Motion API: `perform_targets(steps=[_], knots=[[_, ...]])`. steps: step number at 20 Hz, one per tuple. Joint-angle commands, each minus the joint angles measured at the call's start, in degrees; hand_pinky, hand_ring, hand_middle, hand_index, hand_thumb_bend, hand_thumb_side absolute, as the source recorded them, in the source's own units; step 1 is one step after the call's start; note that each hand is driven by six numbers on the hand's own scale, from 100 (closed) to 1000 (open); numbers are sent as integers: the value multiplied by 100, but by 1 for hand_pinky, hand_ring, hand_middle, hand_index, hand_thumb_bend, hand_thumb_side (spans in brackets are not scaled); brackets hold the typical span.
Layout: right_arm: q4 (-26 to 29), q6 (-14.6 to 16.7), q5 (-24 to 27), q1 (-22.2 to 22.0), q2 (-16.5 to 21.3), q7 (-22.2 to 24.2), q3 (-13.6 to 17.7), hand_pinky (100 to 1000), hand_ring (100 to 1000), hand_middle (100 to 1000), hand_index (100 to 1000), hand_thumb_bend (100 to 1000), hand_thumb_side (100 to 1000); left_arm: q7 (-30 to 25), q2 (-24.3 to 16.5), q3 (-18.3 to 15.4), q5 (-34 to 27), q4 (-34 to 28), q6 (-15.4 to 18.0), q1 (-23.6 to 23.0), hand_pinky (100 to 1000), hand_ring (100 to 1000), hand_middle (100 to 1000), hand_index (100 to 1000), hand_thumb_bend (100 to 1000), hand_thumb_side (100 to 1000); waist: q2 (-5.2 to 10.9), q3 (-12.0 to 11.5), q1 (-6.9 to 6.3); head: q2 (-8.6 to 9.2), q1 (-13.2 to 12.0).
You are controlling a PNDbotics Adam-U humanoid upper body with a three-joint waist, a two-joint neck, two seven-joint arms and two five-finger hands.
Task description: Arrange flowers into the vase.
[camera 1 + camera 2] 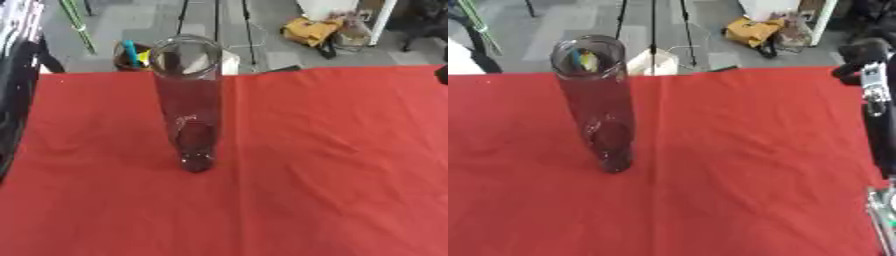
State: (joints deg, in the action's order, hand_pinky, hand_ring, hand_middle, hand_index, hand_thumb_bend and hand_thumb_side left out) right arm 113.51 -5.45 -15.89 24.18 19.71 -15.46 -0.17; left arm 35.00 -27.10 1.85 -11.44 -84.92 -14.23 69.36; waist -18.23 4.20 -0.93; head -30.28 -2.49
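A tall clear glass vase (186, 100) stands upright on the table (332, 165), which is covered by a red cloth. The vase sits left of the table's middle, its base toward the centre and its open round mouth rising toward the far edge as the camera looks down on it. Nothing can be seen inside it; the red cloth shows through the glass, darker near the base. No flowers show in either view.

The right arm (877, 125) comes in along the right edge of the right eye view, a black limb with a silver joint, running from the far right corner of the table down toward the near right corner. It is well apart from the vase. Its hand cannot be made out, so I cannot tell whether the fingers are open or closed. The left eye view shows only a dark bit of the arm at its right edge.

A dark shape lies along the left edge of the left eye view; it is the left hand.

Beyond the table lies a grey floor with tripod legs (214, 25), a yellow bag (750, 29) and a white box (651, 61).
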Motion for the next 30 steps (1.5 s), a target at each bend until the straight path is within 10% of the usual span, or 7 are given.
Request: perform_targets(steps=[1, 18, 30], knots=[[108, 8, 36, 37, 102, 39, -5, 686, 794, 513, 728, 100, 1000, 204, -50, -37, -279, -50, 63, 222, 100, 100, 100, 100, 219, 734, 175, 4, -6, -54, -33], [108, 31, 72, 12, 22, 123, -76, 685, 794, 512, 729, 100, 1000, 985, 126, 234, -2160, -318, 543, 570, 100, 100, 100, 100, 249, 728, 286, 94, -81, -52, -237], [108, 36, 92, 49, 11, 123, -74, 684, 795, 511, 730, 100, 1000, 882, 214, 508, -2109, -466, 437, 440, 100, 100, 100, 100, 224, 732, 237, 142, -75, -87, -186]])
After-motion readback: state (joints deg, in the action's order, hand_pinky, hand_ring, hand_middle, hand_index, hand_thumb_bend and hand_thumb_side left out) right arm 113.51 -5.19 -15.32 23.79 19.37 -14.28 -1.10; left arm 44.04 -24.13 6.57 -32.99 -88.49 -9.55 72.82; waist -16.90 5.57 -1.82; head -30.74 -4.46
